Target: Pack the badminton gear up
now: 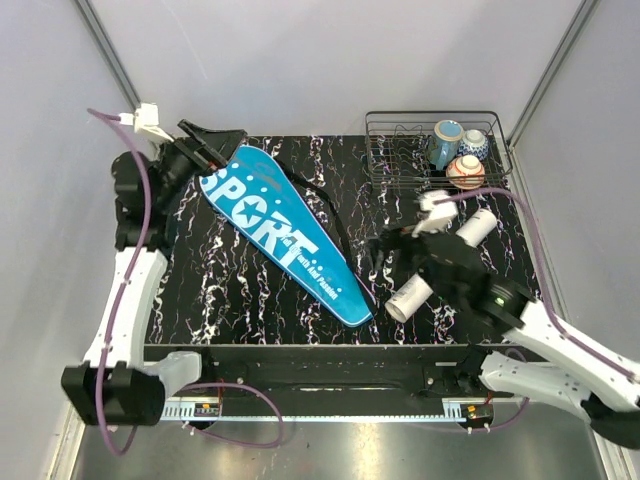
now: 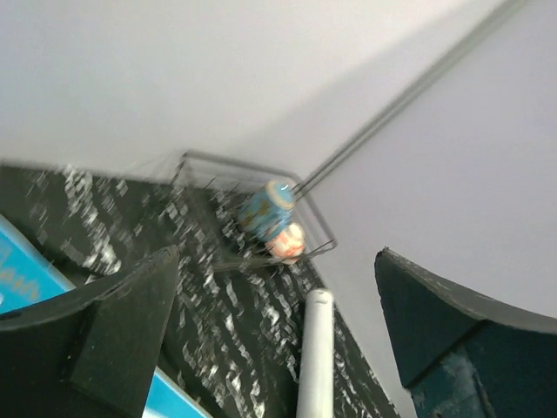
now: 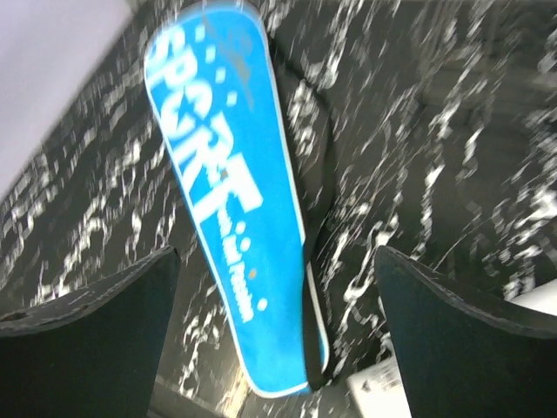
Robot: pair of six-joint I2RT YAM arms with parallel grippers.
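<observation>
Left gripper (image 2: 277,261) hangs with its two black fingers spread wide and nothing between them, high above the broad end of the teal racket bag (image 1: 285,235) at the far left of the table (image 1: 240,290); right gripper (image 3: 277,261) is likewise spread and empty, hovering over the table between the bag's narrow end and a long white tube (image 1: 410,293) that lies slantwise partly under that arm; no rackets or shuttlecocks show. A black strap (image 1: 335,215) trails loose beside the bag; a wire rack (image 1: 385,150) holding ceramic cups (image 1: 447,140) stands just beyond the tube. Likely risks: the round tube rolls off if a finger or the arm nudges it sideways; a finger snags the strap and drags the bag; a wide swing knocks the rack.
</observation>
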